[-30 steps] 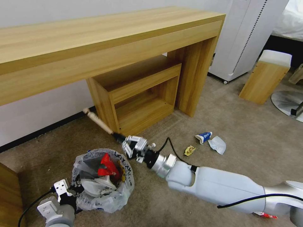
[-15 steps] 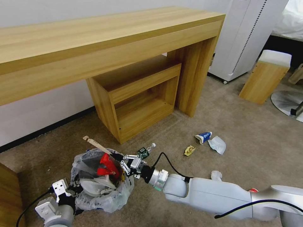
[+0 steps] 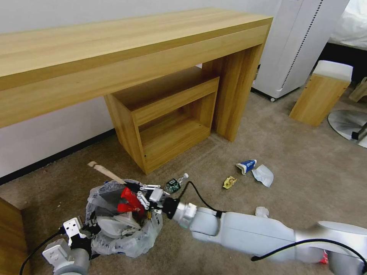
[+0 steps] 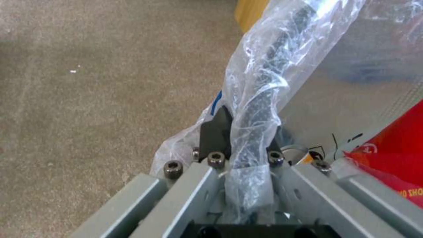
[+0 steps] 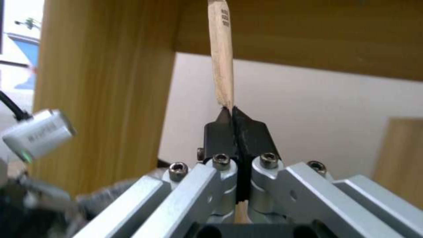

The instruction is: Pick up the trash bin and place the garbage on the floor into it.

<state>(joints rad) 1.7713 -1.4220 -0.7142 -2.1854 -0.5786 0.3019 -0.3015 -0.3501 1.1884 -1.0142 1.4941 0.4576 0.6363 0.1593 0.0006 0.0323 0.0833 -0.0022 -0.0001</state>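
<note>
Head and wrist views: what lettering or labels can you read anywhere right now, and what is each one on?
None can be read.
Trash bin bag: black lettering, crumpled.
Red wrapper: pale letters, partial.
Wooden stick: small print, blurred.
Green-labelled bottle: label too small.

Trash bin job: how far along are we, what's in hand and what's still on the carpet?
Partly done. The left gripper holds the trash bin by its rim, with a red wrapper already inside. The right gripper is shut on the wooden stick, above the bin. Left on the floor: green-labelled bottle, yellow wrapper, blue-white wrapper, two tissues.
</note>
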